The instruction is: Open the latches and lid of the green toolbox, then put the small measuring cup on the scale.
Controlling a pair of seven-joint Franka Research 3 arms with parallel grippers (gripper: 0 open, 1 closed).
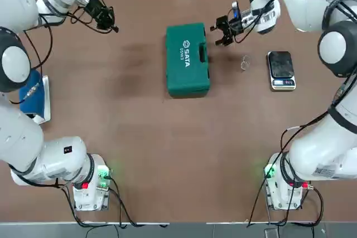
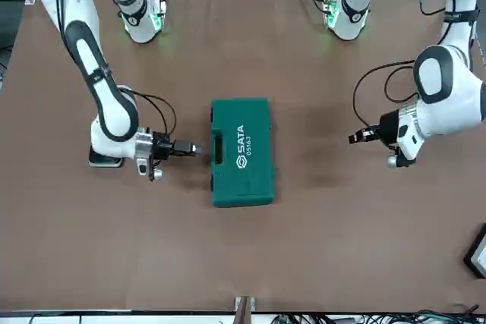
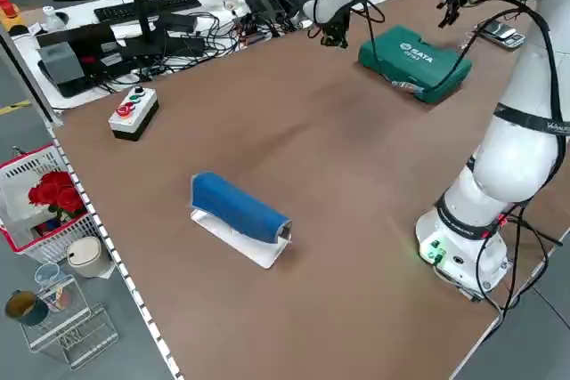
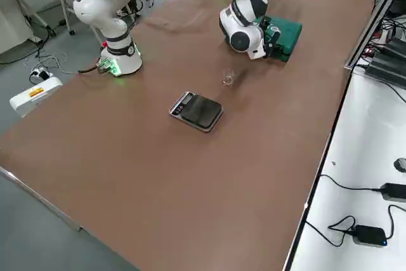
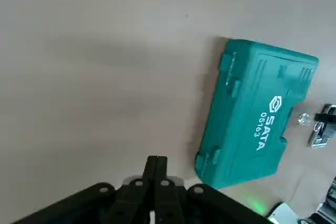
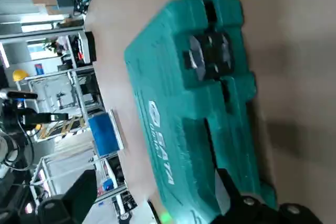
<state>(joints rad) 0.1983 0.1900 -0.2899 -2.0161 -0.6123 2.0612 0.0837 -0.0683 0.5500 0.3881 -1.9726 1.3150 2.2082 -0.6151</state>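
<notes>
One green toolbox lying shut mid-table, long axis running away from the robot, handle edge toward the right gripper, whose fingers stand apart and empty just beside it; left gripper pinched together, well apart

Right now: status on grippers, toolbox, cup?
Right gripper open, beside toolbox handle edge. Left gripper shut, in motion, far-left. Lid closed. Cup on table between toolbox and scale. Nothing in the way.
</notes>
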